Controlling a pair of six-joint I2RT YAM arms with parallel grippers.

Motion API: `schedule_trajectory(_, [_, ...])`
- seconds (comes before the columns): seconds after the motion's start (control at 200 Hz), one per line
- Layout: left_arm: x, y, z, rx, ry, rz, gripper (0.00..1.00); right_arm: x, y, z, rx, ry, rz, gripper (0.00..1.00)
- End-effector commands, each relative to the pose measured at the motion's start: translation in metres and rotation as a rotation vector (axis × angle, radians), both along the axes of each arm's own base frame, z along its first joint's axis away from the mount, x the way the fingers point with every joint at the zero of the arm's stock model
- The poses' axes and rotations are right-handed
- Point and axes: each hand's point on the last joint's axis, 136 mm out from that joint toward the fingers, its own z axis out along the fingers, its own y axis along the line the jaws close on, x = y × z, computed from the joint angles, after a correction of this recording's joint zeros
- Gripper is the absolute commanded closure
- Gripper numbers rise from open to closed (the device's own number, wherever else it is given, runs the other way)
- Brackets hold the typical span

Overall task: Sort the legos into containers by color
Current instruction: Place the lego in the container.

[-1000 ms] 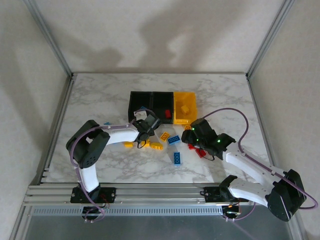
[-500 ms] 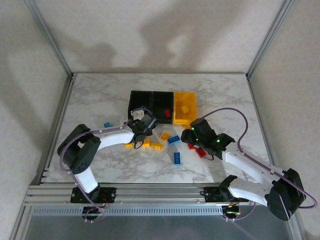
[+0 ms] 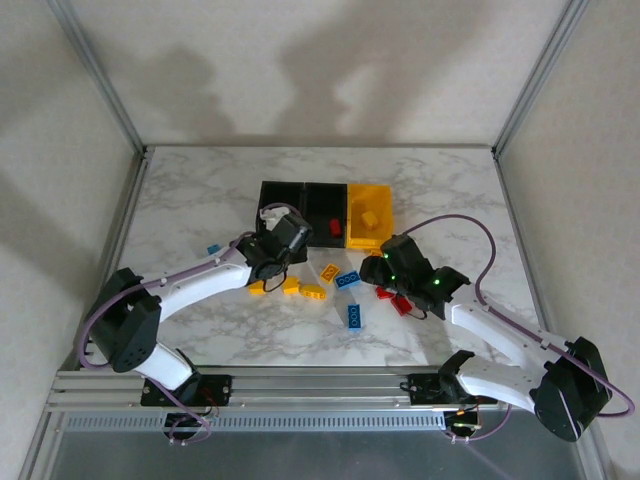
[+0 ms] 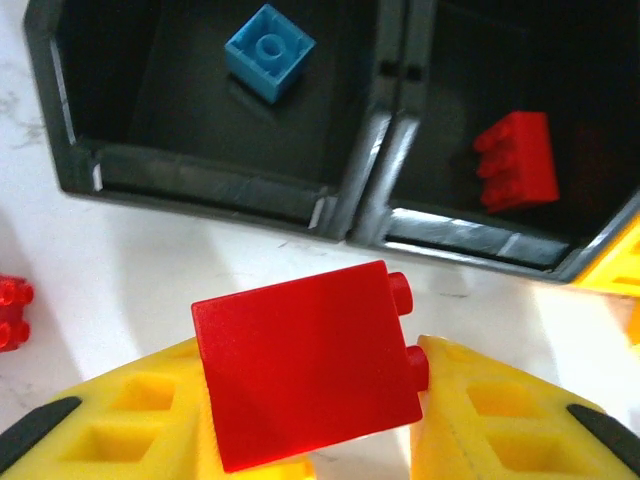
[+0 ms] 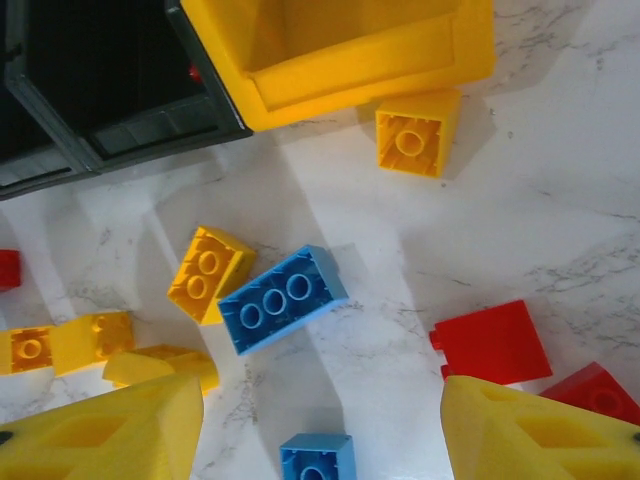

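Three bins stand in a row on the worktop (image 3: 200, 200). The left black bin (image 4: 200, 178) holds a blue brick (image 4: 269, 50), the middle black bin (image 4: 470, 238) a red brick (image 4: 517, 160), and the yellow bin (image 5: 350, 70) a yellow brick (image 3: 368, 215).

The left end effector (image 4: 315, 415) is clenched on the held red brick (image 4: 305, 370), just short of the black bins' near walls, about opposite the divide between them. The right end effector (image 5: 325, 430) is released, jaws wide apart over loose bricks in front of the yellow bin. A long blue brick (image 5: 315, 458) lies between its fingers and two loose red bricks (image 5: 492, 342) beside one finger.

Farther out, a tilted yellow brick (image 5: 210, 273) touches a long blue brick (image 5: 282, 298). A square yellow brick (image 5: 417, 132) sits just beside the yellow bin's wall.
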Motion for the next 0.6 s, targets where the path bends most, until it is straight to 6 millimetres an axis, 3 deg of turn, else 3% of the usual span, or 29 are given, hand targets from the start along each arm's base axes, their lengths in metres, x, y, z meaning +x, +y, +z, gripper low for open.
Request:
schedule_trajectory(0.0, [0.004, -0.018, 0.019, -0.016, -0.008, -0.07, 0.67, 0.002, 0.006, 0.01, 0.044, -0.043, 0.033, 0.36])
schedule_trajectory(0.145, [0.017, -0.039, 0.025, -0.041, -0.012, -0.109, 0.66, -0.002, 0.014, 0.024, 0.101, -0.086, 0.09, 0.36])
schedule_trajectory(0.3, [0.029, -0.06, 0.02, -0.062, 0.009, -0.148, 0.67, -0.005, 0.022, 0.04, 0.156, -0.139, 0.137, 0.35])
schedule_trajectory(0.596, [0.054, -0.083, 0.003, -0.024, 0.037, -0.174, 0.67, -0.006, 0.019, 0.039, 0.152, -0.142, 0.131, 0.35])
